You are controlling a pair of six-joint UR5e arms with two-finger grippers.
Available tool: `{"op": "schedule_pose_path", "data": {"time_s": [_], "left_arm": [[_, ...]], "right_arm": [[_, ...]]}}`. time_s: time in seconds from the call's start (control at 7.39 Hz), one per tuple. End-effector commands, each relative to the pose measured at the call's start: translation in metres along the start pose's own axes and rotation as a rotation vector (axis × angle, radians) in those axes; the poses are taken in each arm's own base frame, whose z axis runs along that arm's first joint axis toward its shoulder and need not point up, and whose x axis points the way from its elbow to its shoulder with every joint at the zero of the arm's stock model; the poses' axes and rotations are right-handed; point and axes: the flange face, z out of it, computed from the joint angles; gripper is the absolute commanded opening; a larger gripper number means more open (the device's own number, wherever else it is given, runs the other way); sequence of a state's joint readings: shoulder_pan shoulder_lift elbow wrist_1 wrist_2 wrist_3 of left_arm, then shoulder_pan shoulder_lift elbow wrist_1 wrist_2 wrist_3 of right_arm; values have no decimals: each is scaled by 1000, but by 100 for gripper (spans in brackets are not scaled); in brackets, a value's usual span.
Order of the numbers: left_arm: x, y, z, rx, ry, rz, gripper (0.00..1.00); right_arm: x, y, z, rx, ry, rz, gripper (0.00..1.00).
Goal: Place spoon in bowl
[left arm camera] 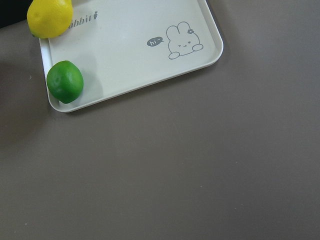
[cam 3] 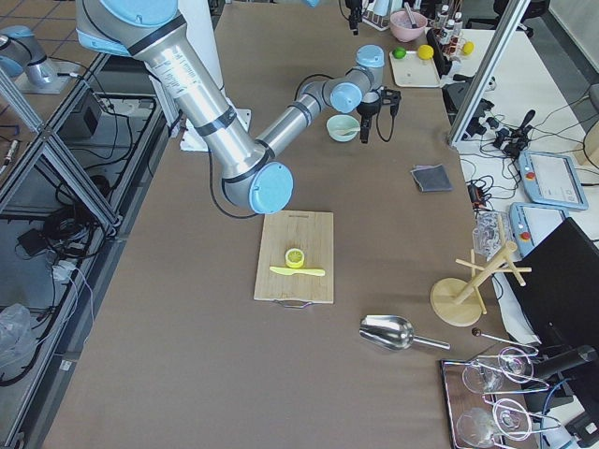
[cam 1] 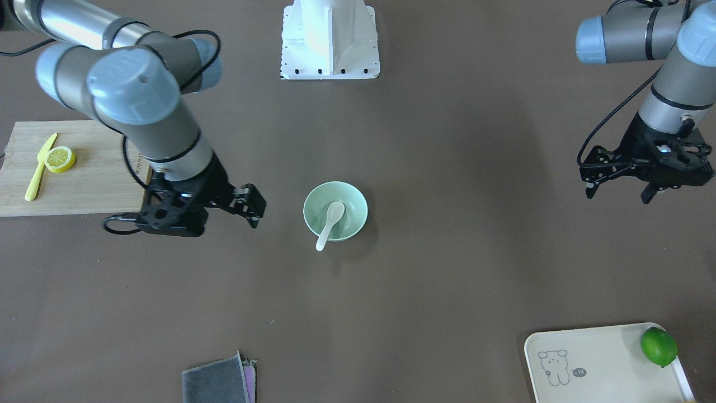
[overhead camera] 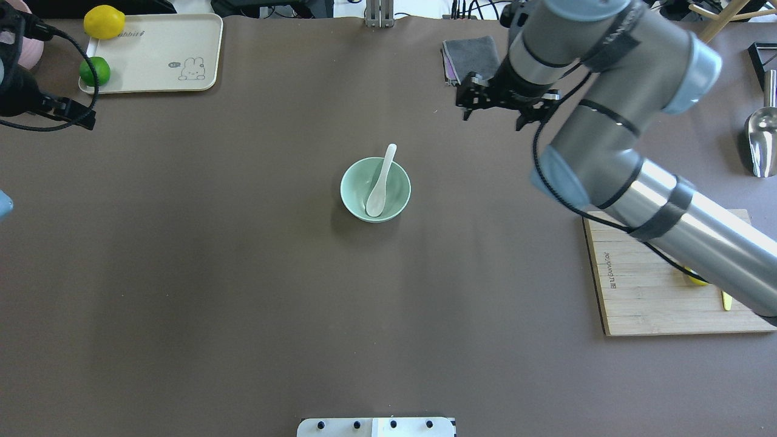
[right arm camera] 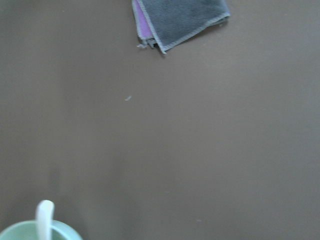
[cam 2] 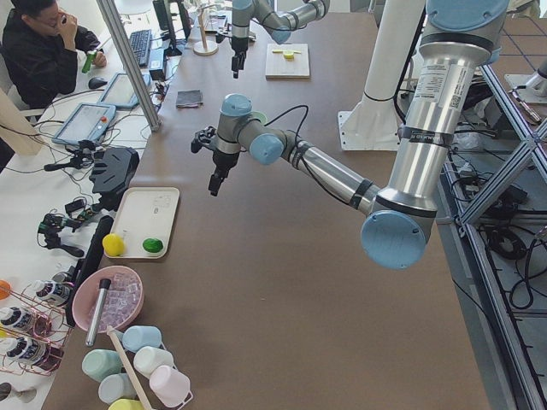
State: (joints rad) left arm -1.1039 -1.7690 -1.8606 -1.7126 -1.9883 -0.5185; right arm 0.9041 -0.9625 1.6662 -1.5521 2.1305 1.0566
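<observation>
The white spoon lies in the mint-green bowl at the table's middle, scoop down inside and handle over the rim. It shows the same way in the overhead view, spoon in bowl. My right gripper is open and empty, hovering apart from the bowl toward the cutting-board side; it also shows in the overhead view. My left gripper is open and empty, far from the bowl above the table near the tray end. The right wrist view shows the bowl rim and the spoon handle.
A wooden cutting board holds a lemon slice and a yellow knife. A cream tray holds a lime and a lemon. A grey cloth lies at the table edge. A metal scoop lies beyond the board.
</observation>
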Motion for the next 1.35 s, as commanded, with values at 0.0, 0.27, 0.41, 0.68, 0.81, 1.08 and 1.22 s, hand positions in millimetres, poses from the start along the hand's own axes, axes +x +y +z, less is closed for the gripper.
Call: {"op": "schedule_pose_path", "data": {"time_s": [0.0,0.27,0.41,0.68,0.81,1.08,1.22], "left_arm": [[-79,-2,-10,-41,42,-142,98],[-149,14,-20,-75,88,-67,98],[-176,24,-16,-90,99,-70,98],[-206,55,-1,-128,109,-49,98],[-211,59,-2,-128,107,-38,98],[-239,75,-11,-120,90,-88,98],[-245,87,-7,-132,86,-100,98]], "right_arm": [[174,-21,-40,-63,10,-151,100],[325,-39,-68,-71,26,-182,100],[398,-46,-76,-69,53,-178,100],[526,-56,-82,-91,83,-217,100],[573,-49,-83,-106,79,-235,100],[596,-29,-85,-106,96,-193,100],[599,-28,-85,-105,99,-189,100]]}}
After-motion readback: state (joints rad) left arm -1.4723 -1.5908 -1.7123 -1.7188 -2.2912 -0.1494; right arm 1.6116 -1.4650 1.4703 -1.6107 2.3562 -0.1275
